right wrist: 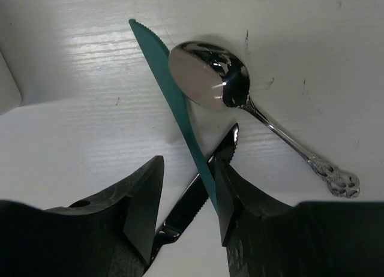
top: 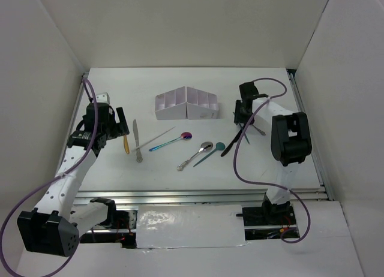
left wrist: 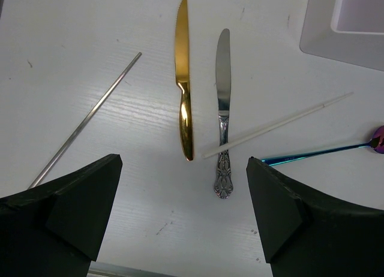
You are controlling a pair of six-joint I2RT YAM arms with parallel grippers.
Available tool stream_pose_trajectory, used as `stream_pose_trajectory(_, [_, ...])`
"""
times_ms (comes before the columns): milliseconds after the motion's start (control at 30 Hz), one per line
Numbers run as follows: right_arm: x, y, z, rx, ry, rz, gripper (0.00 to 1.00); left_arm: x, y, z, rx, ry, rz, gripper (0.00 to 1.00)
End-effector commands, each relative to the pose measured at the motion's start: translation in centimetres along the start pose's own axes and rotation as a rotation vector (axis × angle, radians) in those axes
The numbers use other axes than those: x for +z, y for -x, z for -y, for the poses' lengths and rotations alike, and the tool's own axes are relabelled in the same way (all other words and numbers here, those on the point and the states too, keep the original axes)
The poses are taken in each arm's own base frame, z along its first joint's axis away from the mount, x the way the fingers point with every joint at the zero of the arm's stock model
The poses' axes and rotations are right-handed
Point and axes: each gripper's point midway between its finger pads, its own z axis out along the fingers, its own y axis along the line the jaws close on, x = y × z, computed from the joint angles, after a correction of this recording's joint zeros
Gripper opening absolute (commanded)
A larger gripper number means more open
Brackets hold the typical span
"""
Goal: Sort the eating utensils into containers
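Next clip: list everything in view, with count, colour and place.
boxes: 2, white, divided, far middle of table
table: 1, white
gold knife: 1, gold, left side
silver knife: 1, silver, beside the gold knife
white stick: 1, white, crossing the silver knife's handle
metal stick: 1, silver, left of the gold knife
iridescent spoon: 1, purple-blue, centre
silver spoons: 2, silver, one centre, one touching the teal knife
teal spoon: 1, teal, centre-right
teal knife: 1, teal, between the right fingers
black knife: 1, black, under the right gripper
left gripper: 1, black, open over the knives
right gripper: 1, black, open
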Motion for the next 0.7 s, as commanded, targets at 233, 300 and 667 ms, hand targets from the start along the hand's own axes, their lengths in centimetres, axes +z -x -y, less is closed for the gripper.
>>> stream_pose_trajectory(233, [0.7, 1.3, -1.0, -0.055, 0.035, 0.004, 0.46, -0.5, 1.2, -0.1, -0.008, 0.006, 0.034, 0.99])
stream_pose_trajectory(300, [0.6, 1.2, -1.1, -0.056, 0.043, -0.002, 0.46, -0.5, 1.2, 0.0, -0.008, 0.005, 0.033, 0.99])
stream_pose_trajectory(667, [0.5, 0.2, -2.0, -0.021, 0.067, -0.040, 0.42, -0.9, 1.2, -0.2, -0.016, 0.005, 0.040, 0.99])
